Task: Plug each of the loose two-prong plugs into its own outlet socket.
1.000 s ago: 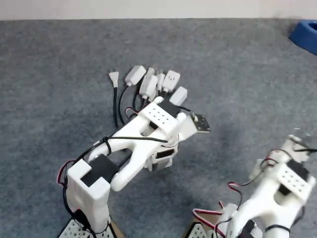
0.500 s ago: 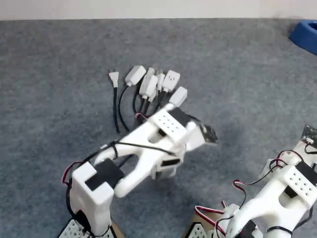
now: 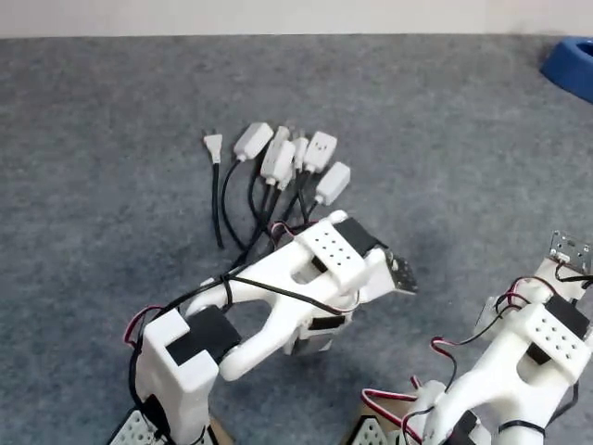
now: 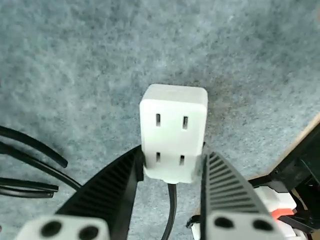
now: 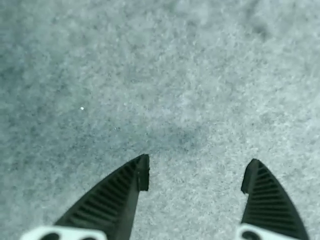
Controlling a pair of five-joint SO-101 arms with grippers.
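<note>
Grey carpeted table (image 3: 102,102) with white plugs (image 3: 214,144) and sockets (image 3: 321,149) on black cords (image 3: 217,204), blue object (image 3: 571,61) at the edge.

Your high view looks steeply down over the grey desk (image 3: 463,139) from above the arm bases (image 3: 157,426). Your left wrist view rides close behind the left fingers (image 4: 115,185), facing the desk past the outlet block (image 4: 172,130) between them. Your right wrist view looks between the right fingers (image 5: 122,192) at that same desk, close up.

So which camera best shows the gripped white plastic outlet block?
Left wrist view: the white plastic outlet block faces it, slots clear, in the left gripper. High view: the arm covers it. Right wrist view: grey carpet.
</note>
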